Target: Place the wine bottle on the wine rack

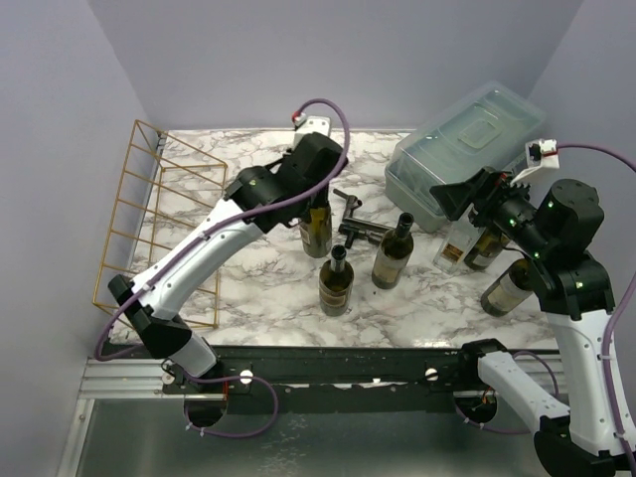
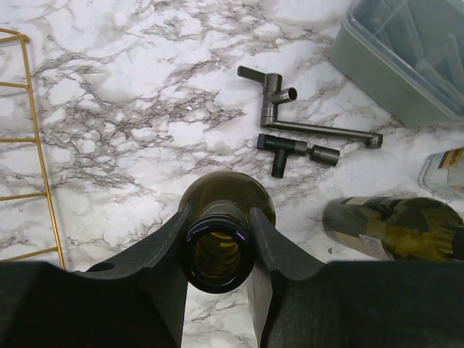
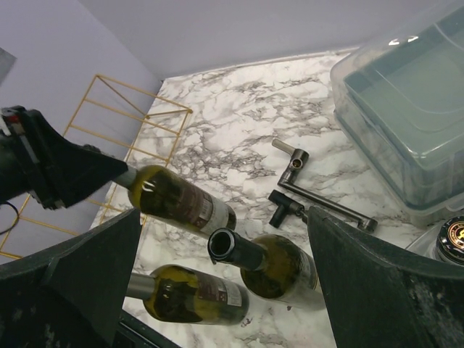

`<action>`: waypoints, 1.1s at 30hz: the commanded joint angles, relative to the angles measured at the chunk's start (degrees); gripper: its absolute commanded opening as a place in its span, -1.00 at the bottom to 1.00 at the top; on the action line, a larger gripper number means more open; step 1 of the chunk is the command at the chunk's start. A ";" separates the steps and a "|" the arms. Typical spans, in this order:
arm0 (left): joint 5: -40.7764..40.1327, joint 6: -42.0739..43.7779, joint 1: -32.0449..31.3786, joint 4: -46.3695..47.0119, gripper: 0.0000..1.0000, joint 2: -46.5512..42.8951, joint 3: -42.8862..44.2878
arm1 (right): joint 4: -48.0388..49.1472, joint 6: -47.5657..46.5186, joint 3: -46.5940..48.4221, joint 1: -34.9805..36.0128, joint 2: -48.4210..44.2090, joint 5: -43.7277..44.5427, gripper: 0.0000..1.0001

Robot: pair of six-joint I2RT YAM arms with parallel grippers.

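A green wine bottle (image 1: pixel 317 231) hangs lifted over mid-table, and my left gripper (image 1: pixel 318 197) is shut on its neck from above. In the left wrist view both fingers (image 2: pixel 168 246) press against the neck just under the open mouth of the wine bottle (image 2: pixel 216 250). The gold wire wine rack (image 1: pixel 149 219) stands at the table's left side, well left of this bottle; its edge also shows at the left side (image 2: pixel 29 145) of the left wrist view. My right gripper (image 3: pixel 223 217) hangs wide open above other bottles on the right, holding nothing.
Two more upright bottles (image 1: pixel 336 280) (image 1: pixel 393 253) stand just in front and to the right of the held one. Metal bar tools (image 1: pixel 353 224) lie behind them. A grey lidded box (image 1: pixel 467 149) sits at back right, with further bottles (image 1: pixel 487 248) below the right arm.
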 commanded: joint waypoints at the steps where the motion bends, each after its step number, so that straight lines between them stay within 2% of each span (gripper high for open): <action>1: 3.39 -0.02 5.95 4.44 -1.00 -7.09 1.17 | -0.88 0.48 -1.23 -0.21 -0.32 0.72 1.00; 13: 10.67 5.65 21.60 3.75 -1.00 -8.87 6.50 | -0.76 1.90 -2.56 -0.16 0.18 -1.86 1.00; 22: 16.05 7.93 36.48 4.12 -1.00 -4.17 13.38 | -0.51 3.39 -6.70 -0.21 0.51 -5.83 0.97; 33: 27.81 -1.74 57.89 10.60 -1.00 8.59 18.99 | 2.09 4.93 -7.75 -0.18 1.50 -2.27 0.95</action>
